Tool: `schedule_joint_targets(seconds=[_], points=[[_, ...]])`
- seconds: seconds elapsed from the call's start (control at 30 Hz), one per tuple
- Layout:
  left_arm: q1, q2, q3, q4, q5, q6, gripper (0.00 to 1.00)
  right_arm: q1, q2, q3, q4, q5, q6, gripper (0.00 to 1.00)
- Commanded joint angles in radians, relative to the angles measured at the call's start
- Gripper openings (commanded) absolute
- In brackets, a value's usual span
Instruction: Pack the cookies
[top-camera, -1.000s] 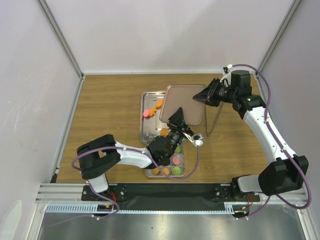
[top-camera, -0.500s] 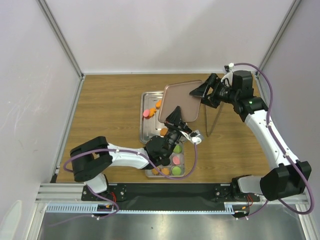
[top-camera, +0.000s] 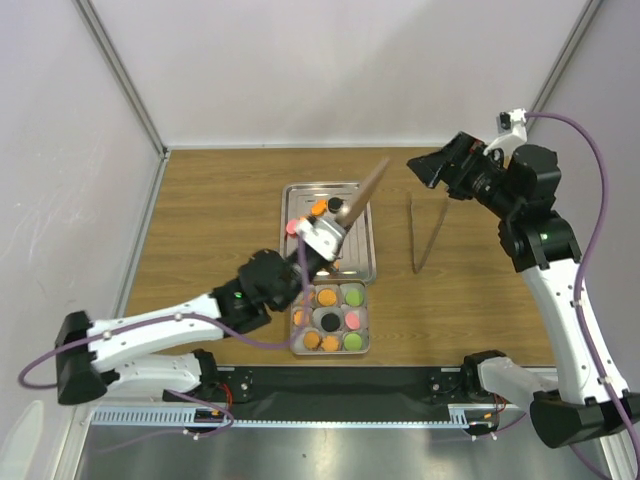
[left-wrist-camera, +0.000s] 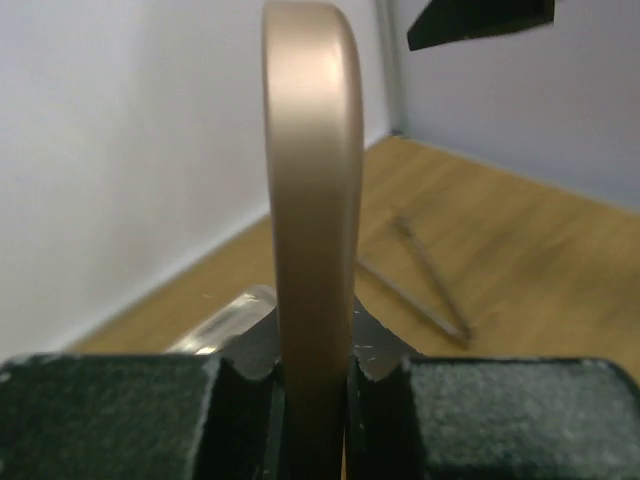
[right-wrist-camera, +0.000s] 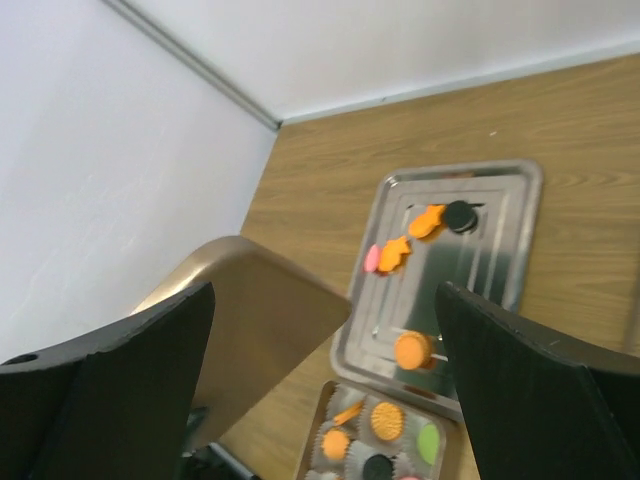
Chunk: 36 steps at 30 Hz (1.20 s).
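Smooth bronze lid (left-wrist-camera: 310, 200) swung upright, left jaws pinching its rounded rim, right jaws spread wide

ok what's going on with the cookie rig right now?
The left gripper is clamped on the edge of a bronze lid, holding it tilted up above the silver tray. The right gripper hangs open in the air to the right, holding nothing. A few cookies, orange, black and pink, lie loose on the tray. The small box nearer the arms already holds several. Tongs lie on the table.
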Motion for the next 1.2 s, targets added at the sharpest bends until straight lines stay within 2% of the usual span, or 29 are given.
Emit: schedule_joint_targets(seconds=[0.0,0.1,0.13,0.17,0.27,0.37,0.67,0.87,1.17], points=[[0.098,-0.111,0.079,-0.317,0.193,-0.522,0.00,-0.006,-0.038,-0.011,-0.020,0.103,-0.082,1.00],[0.212,-0.186,0.041,-0.384,0.403,-0.789,0.00,-0.006,-0.087,-0.081,-0.004,0.092,-0.093,1.00],[0.248,-0.197,0.026,-0.382,0.566,-0.858,0.01,-0.006,-0.094,-0.102,-0.001,0.076,-0.098,1.00],[0.310,-0.200,-0.002,-0.380,0.622,-0.986,0.00,0.000,-0.098,-0.121,0.000,0.048,-0.099,1.00],[0.400,-0.182,-0.048,-0.378,0.823,-1.188,0.00,0.024,-0.130,-0.211,0.012,0.048,-0.114,1.00],[0.450,-0.163,-0.170,-0.287,0.981,-1.340,0.01,0.046,-0.180,-0.332,0.047,0.036,-0.121,1.00],[0.457,-0.133,-0.377,-0.084,1.086,-1.511,0.10,0.158,-0.310,-0.638,0.141,0.014,-0.072,1.00],[0.468,-0.077,-0.493,0.107,1.102,-1.603,0.11,0.210,-0.324,-0.764,0.229,-0.006,-0.032,1.00],[0.513,-0.058,-0.540,0.163,1.085,-1.607,0.12,0.236,-0.324,-0.897,0.351,-0.060,0.031,1.00]])
